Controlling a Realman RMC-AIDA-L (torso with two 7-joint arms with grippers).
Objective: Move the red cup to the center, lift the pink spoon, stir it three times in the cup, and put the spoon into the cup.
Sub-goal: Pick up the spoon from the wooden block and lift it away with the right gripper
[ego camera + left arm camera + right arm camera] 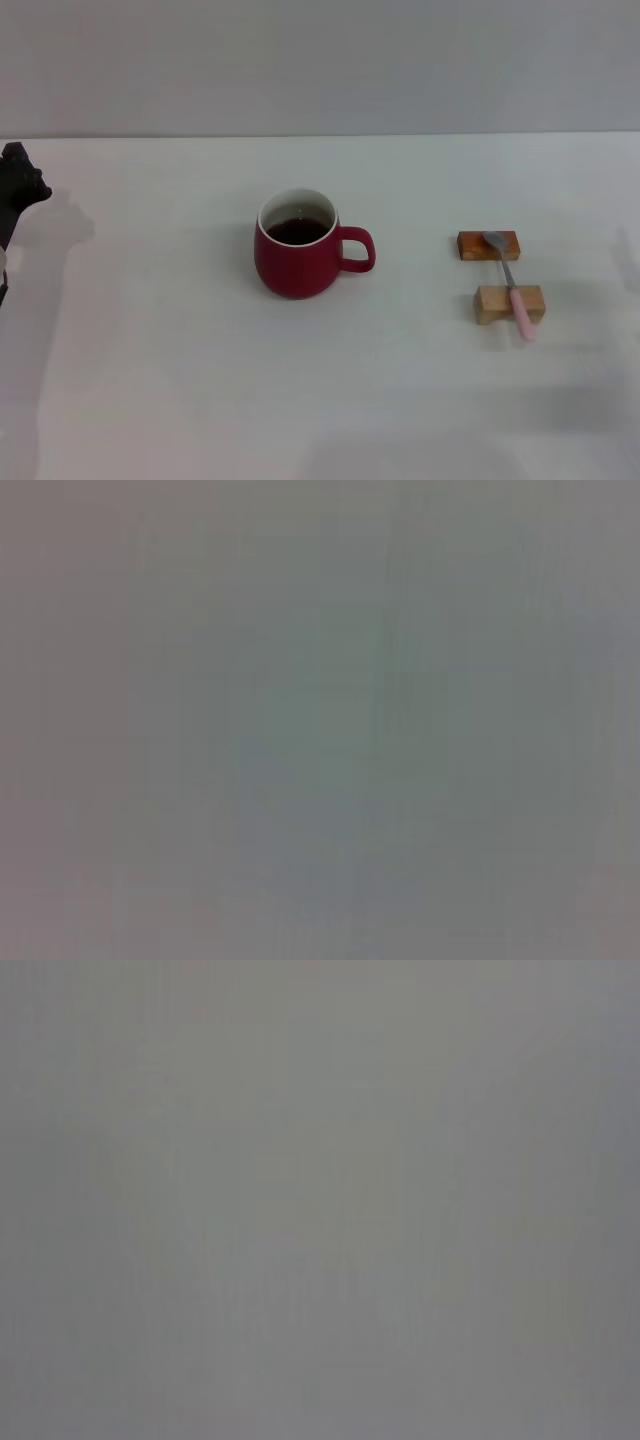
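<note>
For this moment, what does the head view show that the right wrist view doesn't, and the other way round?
Only the head view shows the scene: the glossy dark-red ceramic cup holding dark liquid, its handle towards the robot's right; the thin pink-handled metal spoon lying across two small wooden blocks further right; and part of the dark left hand at the left edge of the white table. Only the right wrist view: nothing, just a featureless grey field. Shared: no object appears in both, and the right hand appears in neither.

The red cup (pixel 296 258) stands near the middle of the desk (pixel 180 380), handle toward the right. Well to its right, the pink spoon (pixel 508 280) lies across two wooden blocks, far block (pixel 488 245) behind near block (pixel 509 303).
</note>
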